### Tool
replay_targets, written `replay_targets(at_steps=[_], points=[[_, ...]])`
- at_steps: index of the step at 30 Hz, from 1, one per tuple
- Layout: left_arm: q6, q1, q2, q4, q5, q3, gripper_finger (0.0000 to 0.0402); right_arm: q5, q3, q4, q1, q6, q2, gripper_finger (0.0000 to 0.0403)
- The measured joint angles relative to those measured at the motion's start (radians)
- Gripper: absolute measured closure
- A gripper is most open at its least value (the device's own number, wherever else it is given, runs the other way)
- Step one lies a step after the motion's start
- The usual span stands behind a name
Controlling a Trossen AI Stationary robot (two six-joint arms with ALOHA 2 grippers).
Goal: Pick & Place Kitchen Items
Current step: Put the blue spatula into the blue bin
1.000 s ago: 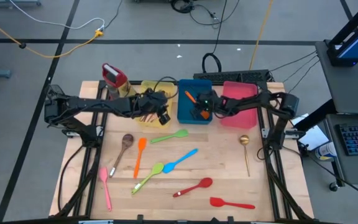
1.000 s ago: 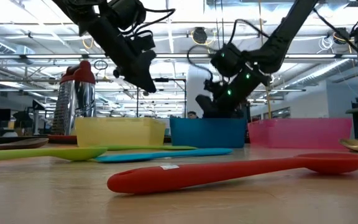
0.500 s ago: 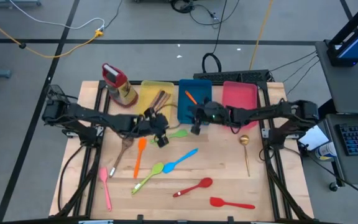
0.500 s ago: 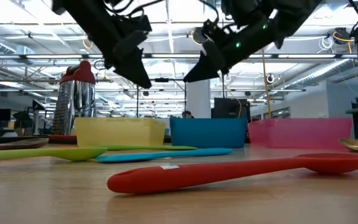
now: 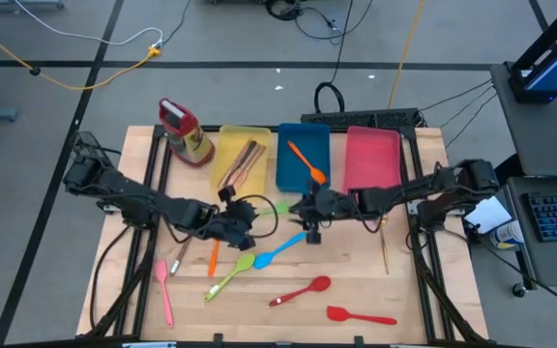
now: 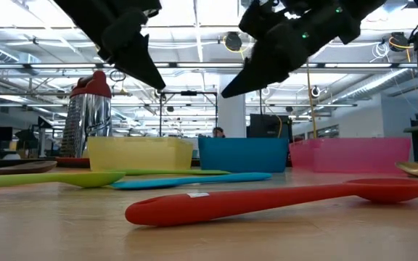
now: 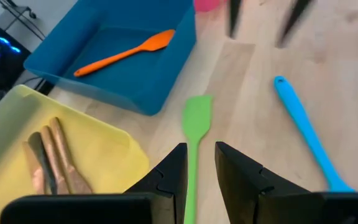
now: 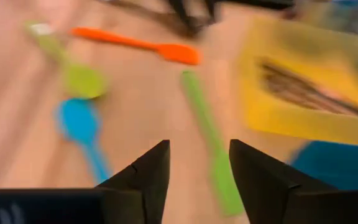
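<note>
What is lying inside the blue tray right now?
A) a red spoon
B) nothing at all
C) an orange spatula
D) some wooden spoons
C: the high view shows one orange spatula in the blue tray; the wooden spoons lie in the yellow tray beside it.

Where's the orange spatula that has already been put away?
Seen from above, the orange spatula lies alone in the blue tray, the middle of three trays at the table's far edge, between the yellow tray and the pink tray.
</note>
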Motion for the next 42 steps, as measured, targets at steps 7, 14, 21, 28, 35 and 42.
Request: replay_targets(at_steps=[7, 14, 21, 28, 35, 42], points=[[-0.037, -0.039, 0.0, 0.007, 0.0, 0.0, 0.0314, -0.277, -0.18, 0.247, 0.019, -0.1, 0.002, 0.0221], [-0.077, -0.058, -0.001, 0.017, 0.0, 0.0, 0.0314, -0.311, -0.352, 0.595, -0.04, -0.005, 0.07, 0.0239], [-0.074, -0.044, -0.001, 0.073, -0.001, 0.0, 0.0314, -0.375, -0.311, 0.609, -0.057, 0.032, 0.265, 0.024], [-0.117, -0.04, 0.011, 0.079, 0.083, 0.002, 0.0314, -0.366, -0.314, 0.638, -0.054, 0.023, 0.313, 0.0241], [-0.151, -0.043, 0.119, 0.225, 0.176, 0.001, 0.0314, -0.373, -0.314, 0.657, -0.053, -0.016, 0.269, 0.0241], [-0.16, -0.043, 0.247, 0.311, 0.247, 0.001, 0.0314, -0.366, -0.33, 0.645, -0.047, -0.019, 0.235, 0.0266]])
